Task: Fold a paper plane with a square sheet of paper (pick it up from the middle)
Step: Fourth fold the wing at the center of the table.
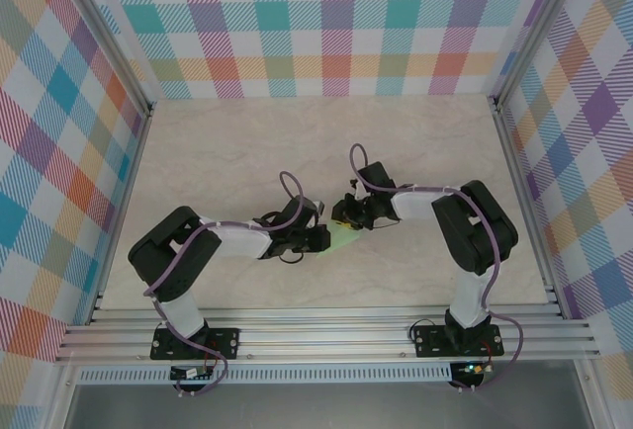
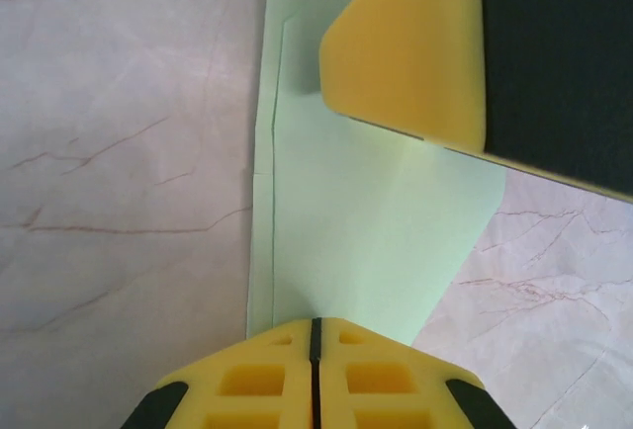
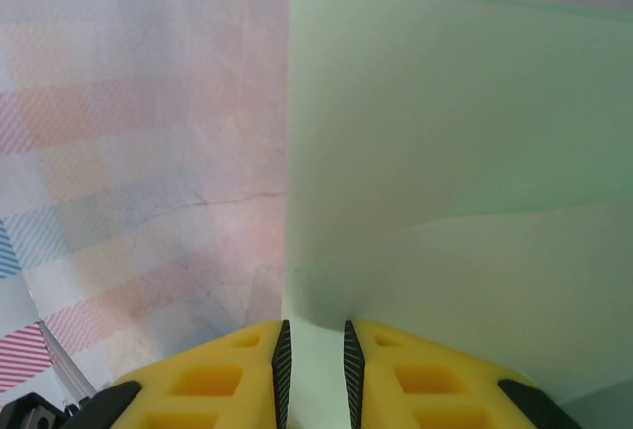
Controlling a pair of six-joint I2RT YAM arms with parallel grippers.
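Mid-table, on the pale marbled tabletop [image 1: 247,152], the thin pale green creased paper sheet [image 2: 376,221] lay between both arms. The right gripper [image 3: 315,335] held nothing, its narrowly parted jaws over the paper. The left gripper [image 2: 315,325] was clenched tight at the sheet's near edge; could not tell whether it pinched any paper.
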